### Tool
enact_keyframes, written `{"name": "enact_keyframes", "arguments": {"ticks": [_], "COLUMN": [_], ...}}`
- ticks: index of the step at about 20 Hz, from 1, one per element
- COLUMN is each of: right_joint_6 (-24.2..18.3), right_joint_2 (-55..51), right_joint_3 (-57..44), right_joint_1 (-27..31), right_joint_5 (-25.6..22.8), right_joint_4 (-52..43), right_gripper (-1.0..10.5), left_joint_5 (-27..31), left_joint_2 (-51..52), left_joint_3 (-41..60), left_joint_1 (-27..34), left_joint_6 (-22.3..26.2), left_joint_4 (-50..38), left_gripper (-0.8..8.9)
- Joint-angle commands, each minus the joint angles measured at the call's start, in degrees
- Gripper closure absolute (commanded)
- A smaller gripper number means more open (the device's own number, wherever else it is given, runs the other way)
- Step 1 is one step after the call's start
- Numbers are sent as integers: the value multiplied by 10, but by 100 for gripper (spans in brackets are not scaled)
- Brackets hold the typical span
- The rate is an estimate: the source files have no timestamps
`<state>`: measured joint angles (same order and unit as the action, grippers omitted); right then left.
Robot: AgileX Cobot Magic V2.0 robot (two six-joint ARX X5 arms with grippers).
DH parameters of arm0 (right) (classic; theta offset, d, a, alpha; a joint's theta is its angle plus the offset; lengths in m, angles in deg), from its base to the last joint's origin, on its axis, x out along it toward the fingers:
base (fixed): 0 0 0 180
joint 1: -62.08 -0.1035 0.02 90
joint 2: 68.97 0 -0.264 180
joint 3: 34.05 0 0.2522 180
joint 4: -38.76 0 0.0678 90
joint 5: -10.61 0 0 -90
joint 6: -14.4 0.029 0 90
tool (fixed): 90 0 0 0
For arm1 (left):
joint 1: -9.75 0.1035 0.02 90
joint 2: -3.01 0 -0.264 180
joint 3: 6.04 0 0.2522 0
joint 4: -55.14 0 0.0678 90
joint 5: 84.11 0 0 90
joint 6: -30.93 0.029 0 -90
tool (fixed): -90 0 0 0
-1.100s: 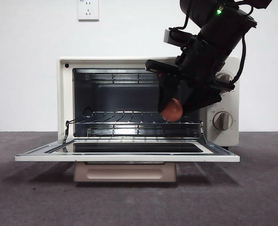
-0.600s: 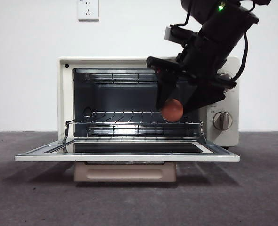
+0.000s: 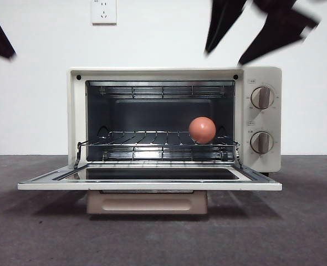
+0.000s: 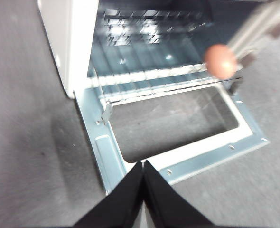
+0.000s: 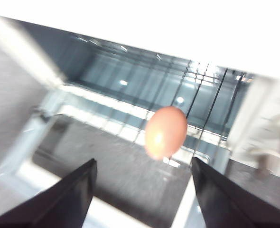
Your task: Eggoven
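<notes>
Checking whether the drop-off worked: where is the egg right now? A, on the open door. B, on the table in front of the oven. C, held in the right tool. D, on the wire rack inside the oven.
D: the egg sits free on the rack in the oven, with the right tool open and clear of it.

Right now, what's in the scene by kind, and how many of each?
Egg: 1, on the wire rack
Toaster oven: 1, door down
Wire rack: 1
Oven knobs: 2
Wall socket: 1
Hands: 2, left hand shut, right hand open
Total: 8
</notes>
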<state>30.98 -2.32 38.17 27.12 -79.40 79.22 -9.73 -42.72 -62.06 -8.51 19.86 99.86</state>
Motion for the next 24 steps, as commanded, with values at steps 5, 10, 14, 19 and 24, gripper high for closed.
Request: {"name": "enact_keyframes", "arguments": {"ticks": [5, 10, 14, 19, 24], "right_joint_6": [-25, -24, -16, -9, -5], "right_joint_2": [-185, -275, -311, -316, -316], "right_joint_3": [8, 8, 8, 8, 8], "right_joint_1": [-9, -9, -9, -9, -9], "right_joint_5": [-40, -50, -50, -50, -50], "right_joint_4": [116, 169, 173, 180, 182], "right_gripper": [629, 629, 629, 629, 629], "left_joint_5": [-86, -129, -167, -194, -264], "left_joint_2": [-148, -295, -394, -460, -490], "left_joint_3": [59, 60, 60, 60, 60], "left_joint_1": [92, 120, 120, 117, 118], "left_joint_6": [-19, -12, -21, -21, -23], "left_joint_4": [-139, -222, -294, -334, -356], "left_gripper": [808, 807, 807, 807, 807]}}
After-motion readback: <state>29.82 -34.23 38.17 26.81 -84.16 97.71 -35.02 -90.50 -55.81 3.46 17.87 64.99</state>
